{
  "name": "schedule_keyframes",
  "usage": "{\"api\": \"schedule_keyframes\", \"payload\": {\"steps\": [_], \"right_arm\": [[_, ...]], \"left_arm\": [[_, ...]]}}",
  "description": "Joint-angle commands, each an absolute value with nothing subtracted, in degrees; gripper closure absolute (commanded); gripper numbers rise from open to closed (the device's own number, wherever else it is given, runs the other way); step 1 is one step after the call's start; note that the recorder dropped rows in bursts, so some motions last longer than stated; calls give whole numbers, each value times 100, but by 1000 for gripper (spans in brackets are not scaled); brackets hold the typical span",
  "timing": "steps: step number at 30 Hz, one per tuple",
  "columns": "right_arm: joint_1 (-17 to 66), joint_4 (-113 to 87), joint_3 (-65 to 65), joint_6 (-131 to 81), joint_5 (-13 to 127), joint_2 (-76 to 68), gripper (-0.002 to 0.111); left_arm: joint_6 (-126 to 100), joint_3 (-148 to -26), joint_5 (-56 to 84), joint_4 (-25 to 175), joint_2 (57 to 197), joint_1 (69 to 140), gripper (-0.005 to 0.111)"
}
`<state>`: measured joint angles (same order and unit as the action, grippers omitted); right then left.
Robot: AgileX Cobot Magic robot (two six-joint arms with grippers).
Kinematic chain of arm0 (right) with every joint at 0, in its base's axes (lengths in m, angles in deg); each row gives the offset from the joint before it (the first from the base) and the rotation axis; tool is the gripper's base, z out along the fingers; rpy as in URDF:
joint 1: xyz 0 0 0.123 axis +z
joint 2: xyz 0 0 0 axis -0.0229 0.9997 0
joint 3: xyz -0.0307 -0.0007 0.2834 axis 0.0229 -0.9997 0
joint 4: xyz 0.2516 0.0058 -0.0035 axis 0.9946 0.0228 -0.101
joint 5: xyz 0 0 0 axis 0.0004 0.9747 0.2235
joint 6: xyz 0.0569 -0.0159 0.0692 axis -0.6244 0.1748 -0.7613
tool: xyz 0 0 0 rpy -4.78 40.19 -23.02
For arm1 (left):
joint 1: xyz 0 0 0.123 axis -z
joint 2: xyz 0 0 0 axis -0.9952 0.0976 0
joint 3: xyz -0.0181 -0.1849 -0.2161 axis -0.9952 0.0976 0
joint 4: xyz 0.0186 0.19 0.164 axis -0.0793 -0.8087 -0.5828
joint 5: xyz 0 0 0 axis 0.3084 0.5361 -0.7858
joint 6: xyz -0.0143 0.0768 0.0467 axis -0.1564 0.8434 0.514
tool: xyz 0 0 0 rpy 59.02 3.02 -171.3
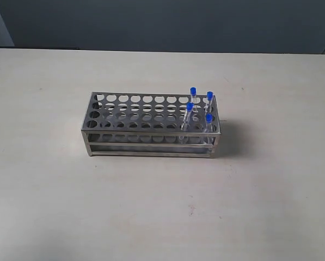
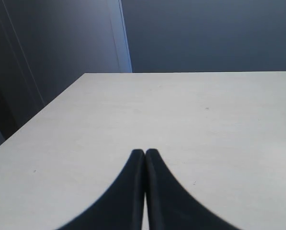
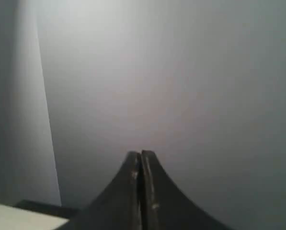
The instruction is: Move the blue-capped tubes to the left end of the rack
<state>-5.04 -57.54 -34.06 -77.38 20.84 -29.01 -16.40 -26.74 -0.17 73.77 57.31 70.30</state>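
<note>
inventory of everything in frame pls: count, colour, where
blue-capped tubes: 4, clear with blue caps, standing in holes at the rack's right end in the exterior view
rack: 1, shiny steel, mid-table, other holes empty
table: 1, pale beige, under the rack
wall: dark grey-blue, behind the table
left gripper: 1, black, shut on nothing, above bare table; not in the exterior view
right gripper: 1, black, shut on nothing, facing a grey wall; not in the exterior view
</note>
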Motion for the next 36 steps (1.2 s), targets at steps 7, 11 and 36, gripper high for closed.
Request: {"api": "schedule_keyframes", "payload": {"steps": [7, 11, 36], "right_arm": [[1304, -2996, -4207, -3559, 1598, -43, 109], [2169, -1903, -4305, -2769, 1005, 719, 109], [2619, -1853, -4075, -2579, 823, 2035, 54]], "left_arm": [[-1661, -2645, 50, 7356, 5710, 7024, 106], [-1661, -2645, 50, 7356, 5710, 7024, 106], [-1661, -2645, 50, 7356, 5710, 7024, 106]]}}
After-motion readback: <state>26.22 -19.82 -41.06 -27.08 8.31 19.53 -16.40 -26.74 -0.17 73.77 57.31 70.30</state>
